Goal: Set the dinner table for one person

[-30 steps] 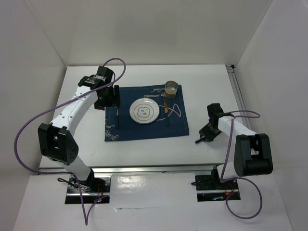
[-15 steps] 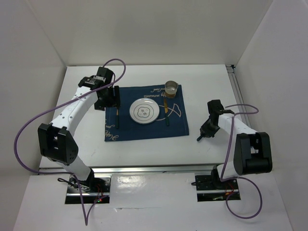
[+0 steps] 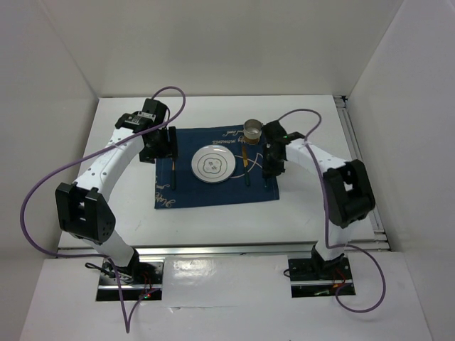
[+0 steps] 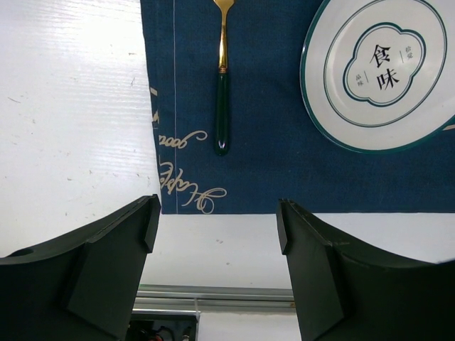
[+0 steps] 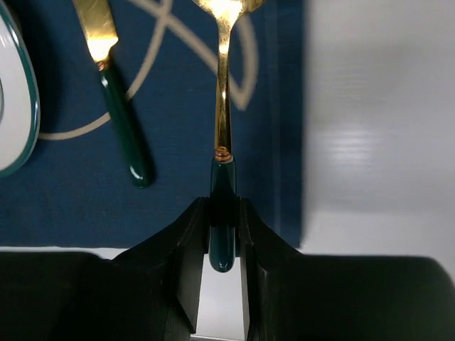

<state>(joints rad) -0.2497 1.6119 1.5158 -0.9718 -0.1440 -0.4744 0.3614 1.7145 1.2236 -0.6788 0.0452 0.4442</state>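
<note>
Plate [image 3: 212,164] mid-mat [image 3: 213,190]; fork [image 3: 173,170] L of it, knife [image 3: 247,169] R, spoon [image 5: 223,106] R of knife, cup [image 3: 253,129] behind.

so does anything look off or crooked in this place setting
Nothing stands out. The plate sits centred on the mat, the fork left of it and the knife right of it lie roughly parallel, the cup is upright. The spoon is clamped by its handle in the right end effector at the mat's right edge.
</note>
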